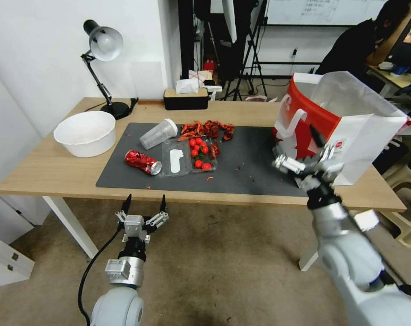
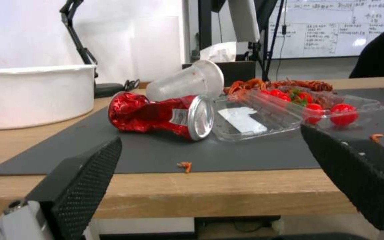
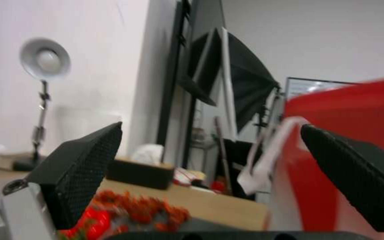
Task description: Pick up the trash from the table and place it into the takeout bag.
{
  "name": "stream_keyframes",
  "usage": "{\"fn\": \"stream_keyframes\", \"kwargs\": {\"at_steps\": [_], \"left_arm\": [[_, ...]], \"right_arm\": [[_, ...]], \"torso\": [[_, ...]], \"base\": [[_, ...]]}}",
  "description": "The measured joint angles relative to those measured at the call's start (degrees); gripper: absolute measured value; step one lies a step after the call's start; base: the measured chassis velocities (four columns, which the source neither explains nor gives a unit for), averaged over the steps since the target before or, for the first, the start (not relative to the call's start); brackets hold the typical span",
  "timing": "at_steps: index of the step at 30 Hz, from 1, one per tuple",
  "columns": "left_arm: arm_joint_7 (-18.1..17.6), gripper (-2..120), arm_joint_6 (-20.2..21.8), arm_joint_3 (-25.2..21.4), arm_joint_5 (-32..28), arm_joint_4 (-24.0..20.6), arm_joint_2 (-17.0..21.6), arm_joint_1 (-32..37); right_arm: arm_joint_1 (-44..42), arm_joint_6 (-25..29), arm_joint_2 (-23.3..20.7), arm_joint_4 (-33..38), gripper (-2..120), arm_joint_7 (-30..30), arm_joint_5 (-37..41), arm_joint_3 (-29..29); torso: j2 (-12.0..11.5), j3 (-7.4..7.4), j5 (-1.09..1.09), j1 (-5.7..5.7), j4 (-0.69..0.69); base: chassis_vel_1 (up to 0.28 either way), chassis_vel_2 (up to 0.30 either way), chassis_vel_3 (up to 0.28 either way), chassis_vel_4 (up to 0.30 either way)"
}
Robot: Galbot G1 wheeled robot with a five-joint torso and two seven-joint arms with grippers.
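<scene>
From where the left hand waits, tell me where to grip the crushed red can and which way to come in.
Grip the crushed red can across its dented middle, coming down from above with the open left hand. It lies on its side on the dark mat, silver end toward the clear tray, so the tray side is crowded; the pinched waist looks narrowest.

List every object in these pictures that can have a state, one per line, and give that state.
Crushed red can: dented, on its side.
Clear plastic cup: tipped over.
Clear clamshell tray: open, tomatoes in one half.
Takeout bag: upright, mouth open.
White bowl: upright.
Desk lamp: cannot tell whether lit.
Left end effector: open, just above the table edge.
Right end effector: open, beside the bag.
</scene>
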Motion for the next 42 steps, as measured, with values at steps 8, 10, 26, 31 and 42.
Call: {"fn": "stream_keyframes", "kwargs": {"at_steps": [8,10,26,31,42], "left_arm": [[0.0,100,-0.1,-0.2,-0.2,0.3,0.0,-0.3],[0.0,100,-0.1,-0.1,-0.2,0.4,-0.1,-0.3],[0.0,100,-0.2,0.2,-0.1,0.6,-0.1,-0.2],[0.0,100,-0.2,0.2,0.0,0.5,-0.1,-0.1],[0.0,100,4.2,2.7,-1.9,-2.6,0.6,-3.5]], "right_arm": [[-7.5,3.5,2.9,-1.8,100,9.9,-7.4,0.0],[-8.7,3.9,3.5,-2.5,100,11.9,-7.8,-0.6],[-10.8,3.5,5.6,-7.0,100,18.8,-6.3,-6.8],[-10.3,3.3,5.7,-7.4,100,18.8,-6.1,-6.9],[-9.2,2.6,5.7,-7.5,100,18.9,-6.0,-6.7]], "torso": [[0.0,0.0,0.0,0.0,0.01],[0.0,0.0,0.01,0.0,0.02],[0.0,0.01,0.01,0.0,0.02],[0.0,0.0,0.0,0.0,0.02],[0.0,0.01,0.0,0.0,0.0]], "base": [[0.0,0.0,0.0,0.0],[0.0,0.0,0.0,0.0],[0.0,0.0,0.0,0.0],[0.0,0.0,0.0,0.0],[0.0,0.0,0.0,0.0]]}}
